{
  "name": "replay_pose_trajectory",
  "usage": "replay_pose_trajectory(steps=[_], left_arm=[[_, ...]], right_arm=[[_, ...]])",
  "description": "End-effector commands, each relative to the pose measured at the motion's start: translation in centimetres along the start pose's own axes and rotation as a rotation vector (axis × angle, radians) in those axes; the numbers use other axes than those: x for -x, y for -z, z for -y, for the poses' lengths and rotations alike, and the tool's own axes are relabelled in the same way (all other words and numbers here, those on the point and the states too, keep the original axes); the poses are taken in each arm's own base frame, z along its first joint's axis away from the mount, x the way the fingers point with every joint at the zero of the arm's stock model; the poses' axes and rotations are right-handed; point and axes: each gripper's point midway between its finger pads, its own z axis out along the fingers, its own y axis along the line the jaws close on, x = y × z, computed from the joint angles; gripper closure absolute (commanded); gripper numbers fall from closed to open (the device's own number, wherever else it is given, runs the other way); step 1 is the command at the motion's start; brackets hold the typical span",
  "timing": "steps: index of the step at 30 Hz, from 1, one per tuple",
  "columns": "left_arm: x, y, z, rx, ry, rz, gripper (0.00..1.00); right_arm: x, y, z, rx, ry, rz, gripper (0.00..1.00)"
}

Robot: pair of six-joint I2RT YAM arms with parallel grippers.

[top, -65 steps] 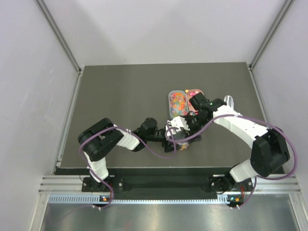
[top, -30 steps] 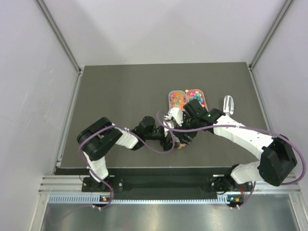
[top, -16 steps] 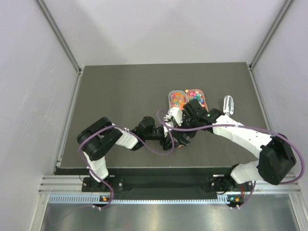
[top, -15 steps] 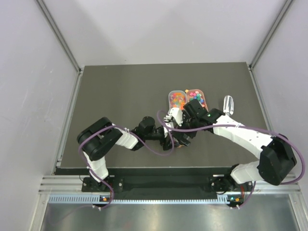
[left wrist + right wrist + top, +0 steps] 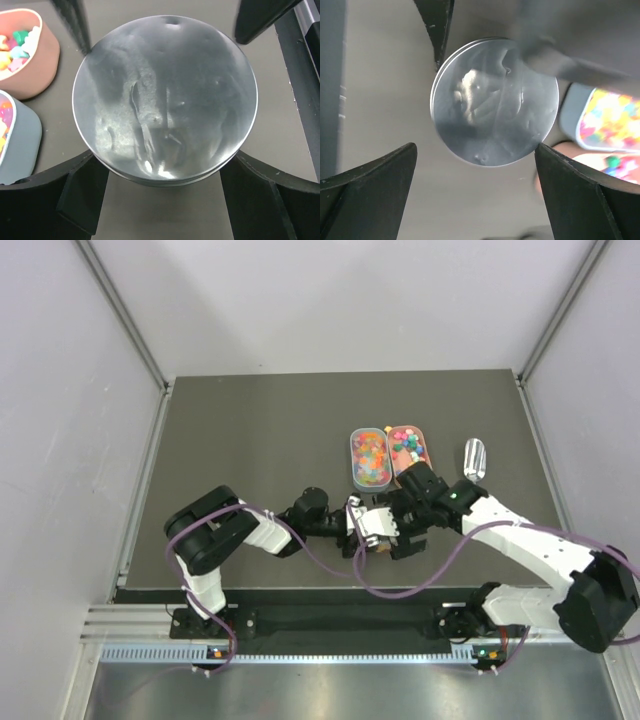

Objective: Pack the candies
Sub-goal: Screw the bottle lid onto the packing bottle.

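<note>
The candies (image 5: 371,453) fill a grey tray (image 5: 355,465) and a pink tray (image 5: 425,455) at mid-table; they also show at the left wrist view's left edge (image 5: 14,42) and the right wrist view's right edge (image 5: 615,117). A clear round cup (image 5: 381,543) with a silver metal lid (image 5: 165,95) stands in front of the trays. My left gripper (image 5: 368,532) is shut on the cup, one finger (image 5: 75,195) on each side. My right gripper (image 5: 402,537) is open and empty, just short of the lidded cup (image 5: 495,100). The lid hides the cup's contents.
A clear scoop (image 5: 474,458) lies on the table right of the pink tray. The right arm's forearm (image 5: 520,535) stretches across the near right of the table. The dark table's near edge (image 5: 330,592) is close to the grippers.
My right gripper has moved slightly toward the near right, and its arm has swung the same way. The left gripper still holds the cup in about the same place.
</note>
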Motion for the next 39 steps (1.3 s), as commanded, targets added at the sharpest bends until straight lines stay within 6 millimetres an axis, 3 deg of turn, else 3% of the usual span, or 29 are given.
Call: replay_pose_trajectory(steps=[1, 6, 10, 17, 27, 32, 36, 39], left_arm=[[-1.3, 0.1, -0.9, 0.045, 0.034, -0.046, 1.00], [-1.3, 0.3, -0.6, 0.045, 0.037, -0.044, 1.00], [-1.4, 0.4, -0.5, 0.042, 0.037, -0.048, 1.00], [-1.5, 0.5, -0.4, 0.041, 0.039, -0.051, 1.00], [-1.5, 0.4, -0.5, 0.039, 0.046, -0.051, 1.00], [-1.4, 0.3, -0.4, 0.037, 0.047, -0.048, 1.00], [-1.6, 0.4, -0.4, 0.037, 0.049, -0.054, 1.00], [-1.6, 0.4, -0.4, 0.037, 0.048, -0.054, 1.00]], right_arm=[[0.9, -1.9, -2.8, 0.194, 0.130, 0.071, 0.00], [1.1, -1.9, -1.3, 0.203, 0.094, 0.078, 0.00], [0.0, -1.2, -0.6, 0.196, 0.135, 0.056, 0.00], [1.0, 0.0, 0.1, 0.226, 0.146, 0.106, 0.00], [2.0, -0.9, 1.8, 0.191, 0.031, 0.136, 0.00], [2.4, -1.3, 1.7, 0.209, -0.058, 0.143, 0.00], [2.9, -1.1, 1.9, 0.195, -0.115, 0.157, 0.06], [2.9, -1.1, 1.6, 0.202, -0.174, 0.149, 0.15]])
